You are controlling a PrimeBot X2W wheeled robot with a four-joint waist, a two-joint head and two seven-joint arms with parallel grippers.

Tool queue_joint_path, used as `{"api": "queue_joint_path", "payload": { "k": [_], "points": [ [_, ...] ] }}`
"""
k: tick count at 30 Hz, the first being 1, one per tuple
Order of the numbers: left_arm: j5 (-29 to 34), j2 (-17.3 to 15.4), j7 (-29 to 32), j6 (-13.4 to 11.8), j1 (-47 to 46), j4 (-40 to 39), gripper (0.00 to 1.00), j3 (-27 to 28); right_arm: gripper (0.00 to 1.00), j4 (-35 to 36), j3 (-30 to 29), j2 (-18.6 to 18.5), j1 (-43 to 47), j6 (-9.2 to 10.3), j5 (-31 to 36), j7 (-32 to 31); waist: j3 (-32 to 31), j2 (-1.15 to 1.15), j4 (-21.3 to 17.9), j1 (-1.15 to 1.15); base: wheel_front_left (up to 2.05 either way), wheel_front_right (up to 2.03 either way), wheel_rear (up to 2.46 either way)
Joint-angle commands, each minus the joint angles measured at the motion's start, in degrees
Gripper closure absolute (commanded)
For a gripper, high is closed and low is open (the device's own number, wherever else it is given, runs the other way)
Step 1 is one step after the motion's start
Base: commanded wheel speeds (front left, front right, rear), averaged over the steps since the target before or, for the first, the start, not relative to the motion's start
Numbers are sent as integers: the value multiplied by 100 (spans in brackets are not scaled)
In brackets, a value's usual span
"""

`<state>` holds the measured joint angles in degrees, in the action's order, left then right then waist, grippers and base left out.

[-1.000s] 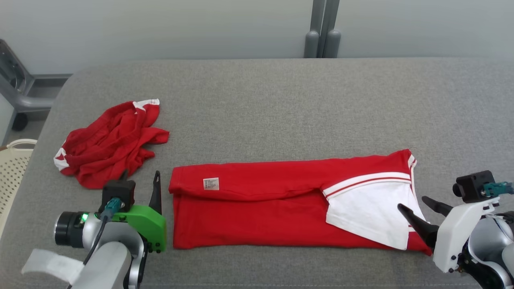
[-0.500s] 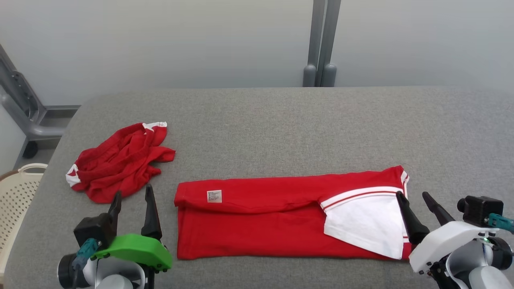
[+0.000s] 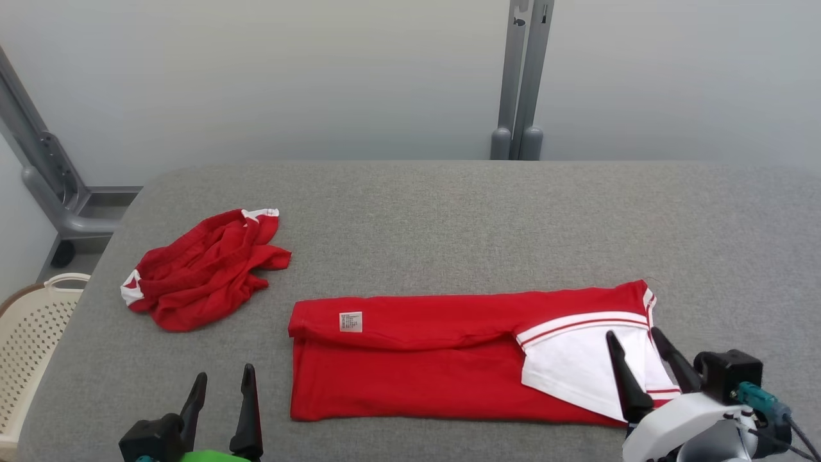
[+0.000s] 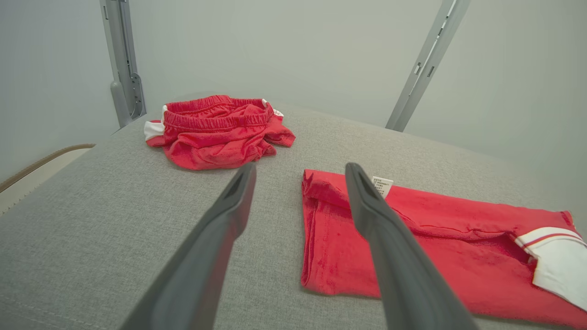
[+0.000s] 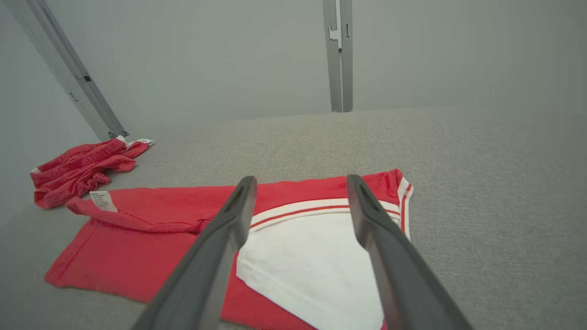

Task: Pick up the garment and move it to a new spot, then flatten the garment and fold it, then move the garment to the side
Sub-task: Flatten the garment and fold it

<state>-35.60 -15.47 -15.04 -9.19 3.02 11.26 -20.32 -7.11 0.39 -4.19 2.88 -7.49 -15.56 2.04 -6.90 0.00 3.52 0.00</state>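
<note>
Garment (image 3: 417,378) should handle light and limp; left gripper (image 3: 224,372) and right gripper (image 3: 632,333), both spread empty, should pinch its near corners.

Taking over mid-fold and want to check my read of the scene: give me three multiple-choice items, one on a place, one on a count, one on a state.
1. Where does the crumpled red garment lie relative to the folded garment?
A. On top of it
B. To the robot's left of it and farther back
C. To the robot's right of it

2. How many garments lie on the grey table?
A. One
B. Two
C. Three

3. How do the left end effector and right end effector stand?
A. Both shut on cloth
B. Left shut, right open
C. Both open, holding nothing

Answers: 1 B, the head view shows bare table between the two; 2 B, one crumpled and one folded; 3 C, each pair of fingers is spread and grips nothing.
</note>
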Motion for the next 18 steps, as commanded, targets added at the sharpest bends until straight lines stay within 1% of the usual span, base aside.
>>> {"api": "queue_joint_path", "payload": {
  "k": [1,8,18],
  "points": [
    [105,-97,0,-19,110,-9,0,-38,0,-29,89,-25,138,1,212,49,-26,0,55,0,0,0,0],
    [140,-120,-13,-141,276,-74,0,71,0,-107,179,48,337,2,459,50,-58,0,154,0,0,0,0],
    [129,-168,-11,-244,454,-277,0,180,0,-234,233,83,390,1,494,23,-92,0,160,0,0,0,0]
  ]
}}
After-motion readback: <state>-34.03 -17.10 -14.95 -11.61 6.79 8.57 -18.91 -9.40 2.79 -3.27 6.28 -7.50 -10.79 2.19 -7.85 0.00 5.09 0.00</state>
